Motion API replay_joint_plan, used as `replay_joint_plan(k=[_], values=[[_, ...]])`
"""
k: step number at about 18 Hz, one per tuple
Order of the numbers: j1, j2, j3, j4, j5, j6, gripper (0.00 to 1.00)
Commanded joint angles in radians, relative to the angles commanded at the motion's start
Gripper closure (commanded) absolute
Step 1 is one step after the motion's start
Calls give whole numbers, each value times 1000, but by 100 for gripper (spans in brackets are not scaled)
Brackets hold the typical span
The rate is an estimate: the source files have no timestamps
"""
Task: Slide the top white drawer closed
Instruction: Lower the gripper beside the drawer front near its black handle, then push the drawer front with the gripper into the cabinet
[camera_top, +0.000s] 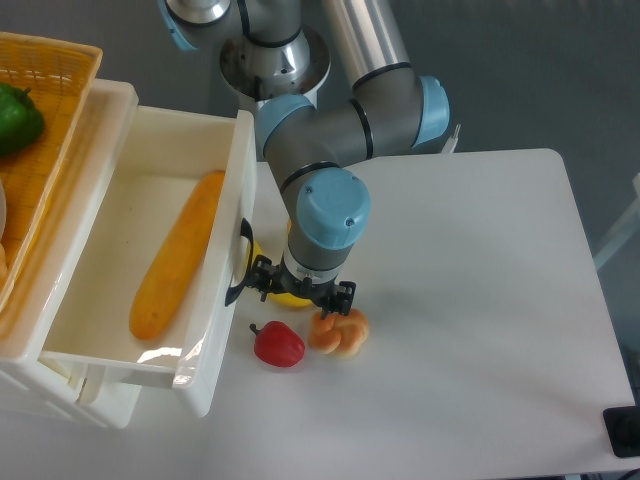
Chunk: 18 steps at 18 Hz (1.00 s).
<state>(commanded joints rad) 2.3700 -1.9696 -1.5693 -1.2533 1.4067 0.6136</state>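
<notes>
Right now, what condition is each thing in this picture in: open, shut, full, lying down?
top white drawer: pulled wide open, one long yellow-orange vegetable lying inside
gripper: open, empty, low beside the drawer's black handle
banana: lying on the table, mostly hidden under the gripper
red pepper: resting on the table
orange pastry: resting on the table
wicker basket: holds a green pepper
</notes>
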Motion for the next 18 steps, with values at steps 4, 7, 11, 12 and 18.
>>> replay_joint_plan(k=[4,7,11,12,18], values=[[-8,5,3,0,-17,0,0],[-6,11,15,-27,-32,3,0],[-14,18,15,-35,-40,3,0],[-15,20,15,-41,-40,3,0],[-34,34,15,-57,-45,3,0]])
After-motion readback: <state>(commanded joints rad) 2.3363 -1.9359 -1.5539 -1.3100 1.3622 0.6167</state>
